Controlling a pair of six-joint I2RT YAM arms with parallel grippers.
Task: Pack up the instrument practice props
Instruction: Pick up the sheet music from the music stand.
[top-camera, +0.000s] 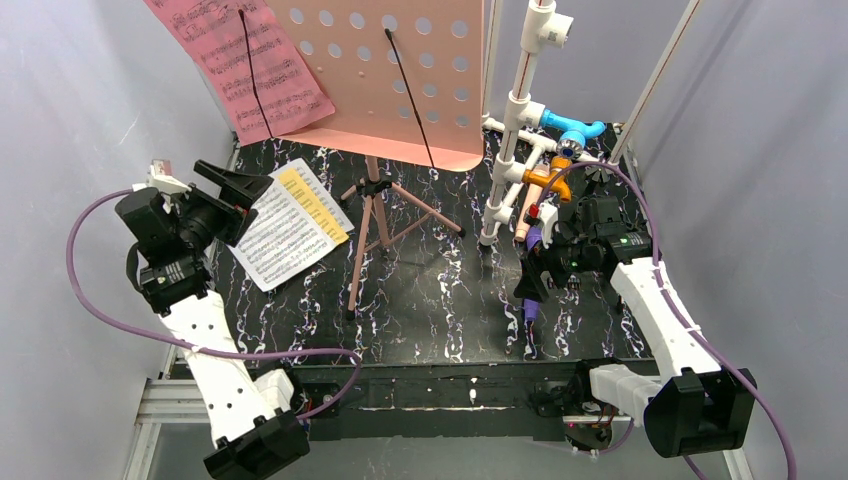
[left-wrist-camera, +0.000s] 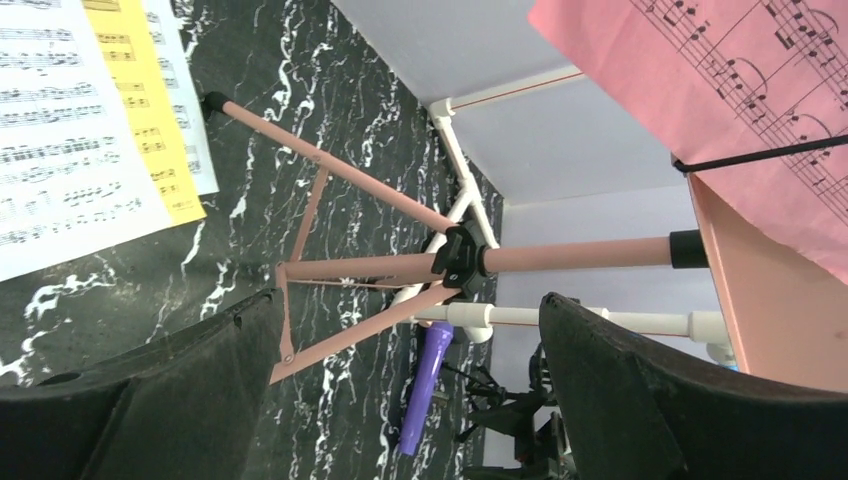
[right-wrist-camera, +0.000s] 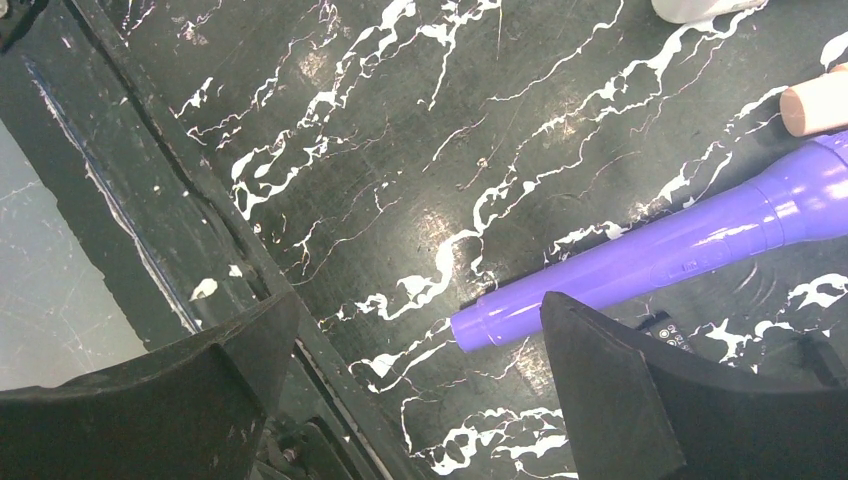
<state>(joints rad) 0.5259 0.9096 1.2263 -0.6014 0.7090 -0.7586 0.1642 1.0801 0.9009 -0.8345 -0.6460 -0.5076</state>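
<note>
Pink perforated music stand (top-camera: 400, 70) upright on tripod legs (top-camera: 357, 262), printed pages (top-camera: 290, 225) flat beside it, purple microphone (right-wrist-camera: 650, 262) lying flat

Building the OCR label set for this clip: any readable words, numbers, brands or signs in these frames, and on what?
No text can be read anywhere, so there is nothing to quote.
Pink music page: staves and notes only, no words.
White printed pages: notation; print on the yellow strip is too small to read.
Black part beside the purple microphone: tiny white marks, too blurred to read.
</note>
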